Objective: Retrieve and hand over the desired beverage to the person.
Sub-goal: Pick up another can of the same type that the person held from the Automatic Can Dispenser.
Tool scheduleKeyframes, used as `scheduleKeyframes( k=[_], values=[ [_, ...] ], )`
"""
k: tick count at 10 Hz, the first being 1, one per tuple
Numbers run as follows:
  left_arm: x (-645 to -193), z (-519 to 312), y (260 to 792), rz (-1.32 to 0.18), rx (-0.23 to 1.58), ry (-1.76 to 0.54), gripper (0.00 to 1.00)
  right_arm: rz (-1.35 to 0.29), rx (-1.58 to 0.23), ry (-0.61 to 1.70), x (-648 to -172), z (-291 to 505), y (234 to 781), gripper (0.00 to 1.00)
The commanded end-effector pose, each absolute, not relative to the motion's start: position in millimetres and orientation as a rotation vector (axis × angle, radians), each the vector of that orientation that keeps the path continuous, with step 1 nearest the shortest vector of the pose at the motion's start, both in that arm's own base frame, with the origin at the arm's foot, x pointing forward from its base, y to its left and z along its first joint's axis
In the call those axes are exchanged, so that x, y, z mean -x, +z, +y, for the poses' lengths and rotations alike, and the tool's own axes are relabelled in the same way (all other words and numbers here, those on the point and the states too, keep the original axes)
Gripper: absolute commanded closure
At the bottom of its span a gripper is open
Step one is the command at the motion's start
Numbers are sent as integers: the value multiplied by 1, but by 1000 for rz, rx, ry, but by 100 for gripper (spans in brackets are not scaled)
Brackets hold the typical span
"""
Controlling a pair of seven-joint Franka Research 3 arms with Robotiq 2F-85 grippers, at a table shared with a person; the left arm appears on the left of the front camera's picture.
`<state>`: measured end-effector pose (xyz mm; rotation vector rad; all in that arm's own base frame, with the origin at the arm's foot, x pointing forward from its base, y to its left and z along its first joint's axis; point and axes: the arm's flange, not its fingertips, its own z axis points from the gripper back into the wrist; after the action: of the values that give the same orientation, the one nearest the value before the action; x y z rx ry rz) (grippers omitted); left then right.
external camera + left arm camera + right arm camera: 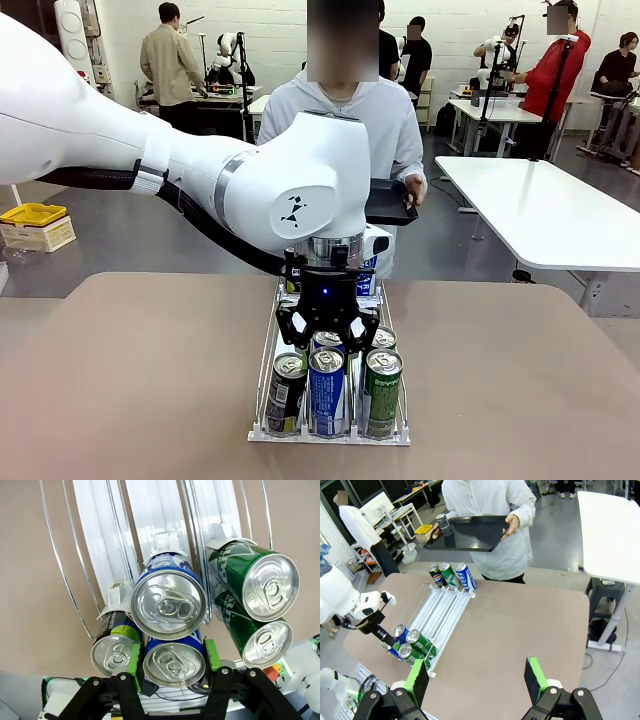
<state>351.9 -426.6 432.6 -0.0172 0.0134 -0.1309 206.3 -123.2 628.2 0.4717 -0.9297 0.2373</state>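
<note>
Where white wire rack stands on brown worktop, near row holds black can, blue aluminium can, green can. Left gripper fingers flank blue aluminium can, grip unclear; right gripper fingers released. Person far side, holding black tray.

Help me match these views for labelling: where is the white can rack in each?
Front view: can rack low centre, under the left tool.
Left wrist view: its lanes run up the middle.
Right wrist view: left of centre.
Shared landmark: the green cans at its robot-side end.
</note>
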Motion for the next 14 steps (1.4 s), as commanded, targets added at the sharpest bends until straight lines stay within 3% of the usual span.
scheduleKeyframes(
  k=[1,7,12,14],
  values=[
    [-351,-429,433,29,13,-122,100,-929,-475,238,-207,-122,626,0],
    [-342,-436,454,29,-2,-134,100,-929,-475,238,-207,-122,626,0],
    [-331,-451,563,-88,-1,-82,100,-929,-475,238,-207,-122,626,0],
    [-335,-456,606,-22,-10,-75,100,-929,-475,238,-207,-122,626,0]
  ],
)
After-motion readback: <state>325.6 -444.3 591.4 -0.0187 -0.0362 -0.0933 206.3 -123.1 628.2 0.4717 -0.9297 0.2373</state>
